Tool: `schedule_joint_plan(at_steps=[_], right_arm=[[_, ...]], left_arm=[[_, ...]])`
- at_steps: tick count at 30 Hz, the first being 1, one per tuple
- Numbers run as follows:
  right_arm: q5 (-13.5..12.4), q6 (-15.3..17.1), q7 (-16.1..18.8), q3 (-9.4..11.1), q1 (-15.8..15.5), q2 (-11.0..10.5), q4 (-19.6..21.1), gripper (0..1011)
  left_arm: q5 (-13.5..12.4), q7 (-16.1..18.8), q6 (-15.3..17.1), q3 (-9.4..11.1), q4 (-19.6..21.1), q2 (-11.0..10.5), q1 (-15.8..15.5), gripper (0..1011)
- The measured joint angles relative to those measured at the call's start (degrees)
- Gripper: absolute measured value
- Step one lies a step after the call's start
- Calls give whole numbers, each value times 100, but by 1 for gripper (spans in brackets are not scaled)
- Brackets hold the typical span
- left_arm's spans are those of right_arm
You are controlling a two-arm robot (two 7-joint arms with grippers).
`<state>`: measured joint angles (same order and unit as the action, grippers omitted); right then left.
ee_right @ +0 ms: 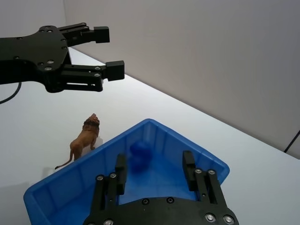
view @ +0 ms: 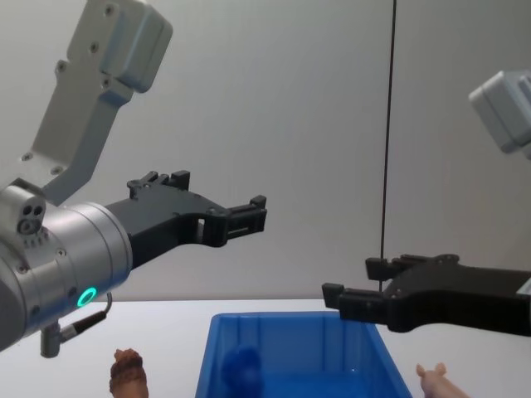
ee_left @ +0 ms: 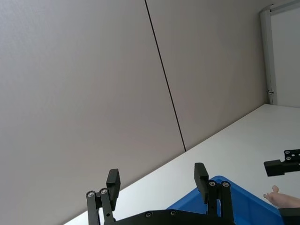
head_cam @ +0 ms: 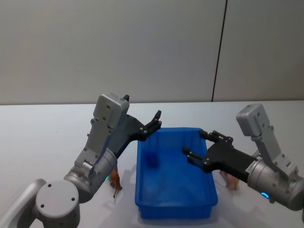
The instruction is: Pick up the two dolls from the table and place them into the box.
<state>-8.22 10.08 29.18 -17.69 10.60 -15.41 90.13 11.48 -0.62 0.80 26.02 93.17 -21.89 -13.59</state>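
White table [head_cam: 47, 142] before a grey wall [head_cam: 142, 47]: left gripper [head_cam: 156, 121], jaws spread and empty, hovers over the upper-left corner of the blue box [head_cam: 175, 209]; right gripper [head_cam: 194, 142], likewise spread, hangs over its right side. Inside lies the blue doll [head_cam: 152, 159]; the brown doll [head_cam: 115, 183] stands outside at lower left, a pink figure [head_cam: 231, 180] at right.

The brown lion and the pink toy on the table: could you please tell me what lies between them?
The blue box, holding a deep blue doll, stands between them, as the head view shows.
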Motion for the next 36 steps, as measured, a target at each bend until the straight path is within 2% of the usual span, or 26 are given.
schedule_joint_plan(at_steps=[6, 8, 9, 12, 28, 36], right_arm=[[-88, 0, -119, 60, -66, -84, 49, 875], [-146, 2, -196, 94, -108, -131, 85, 901], [-187, 9, -245, 124, -144, -173, 112, 955], [-263, 37, -330, 162, -198, -230, 148, 1001], [-791, 360, -829, 459, -721, -694, 321, 1001], [-843, 516, -893, 494, -837, -788, 288, 1001]], left_arm=[[0, 0, 0, 0, 0, 0, 0, 1001], [0, 0, 0, 0, 0, 0, 0, 1001], [0, 0, 0, 0, 0, 0, 0, 1001], [0, 0, 0, 0, 0, 0, 0, 1001], [0, 0, 0, 0, 0, 0, 0, 1001], [0, 0, 0, 0, 0, 0, 0, 1001]])
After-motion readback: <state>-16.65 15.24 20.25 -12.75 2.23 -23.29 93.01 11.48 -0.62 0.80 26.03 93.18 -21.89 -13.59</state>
